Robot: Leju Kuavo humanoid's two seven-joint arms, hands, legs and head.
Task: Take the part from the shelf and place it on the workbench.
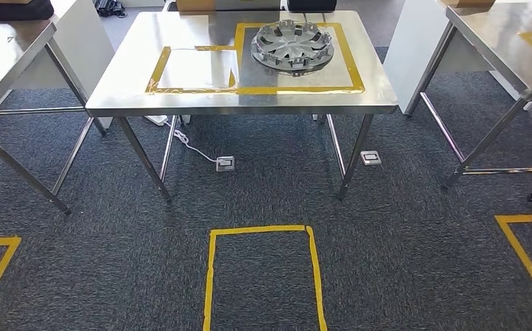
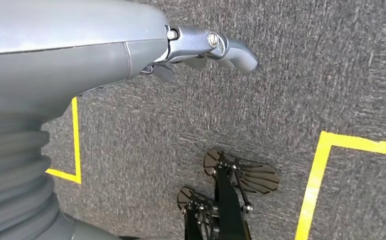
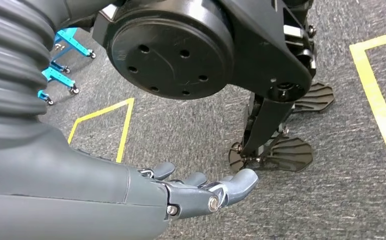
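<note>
A silver wheel cover (image 1: 292,44) lies flat on the steel workbench (image 1: 180,103), inside the larger yellow-taped rectangle at its far right half. A smaller taped rectangle (image 1: 194,69) to its left holds nothing. My left hand (image 2: 201,50) hangs over the grey carpet, its thumb and fingers stretched out with nothing in them. My right hand (image 3: 201,192) also hangs low above the carpet, fingers apart and holding nothing.
Steel tables stand at the left (image 1: 1,62) and right (image 1: 511,48) of the workbench. A yellow taped square (image 1: 263,276) marks the carpet in front of it. Two floor sockets (image 1: 225,163) and a white cable lie under the bench. A blue frame (image 3: 63,50) stands behind me.
</note>
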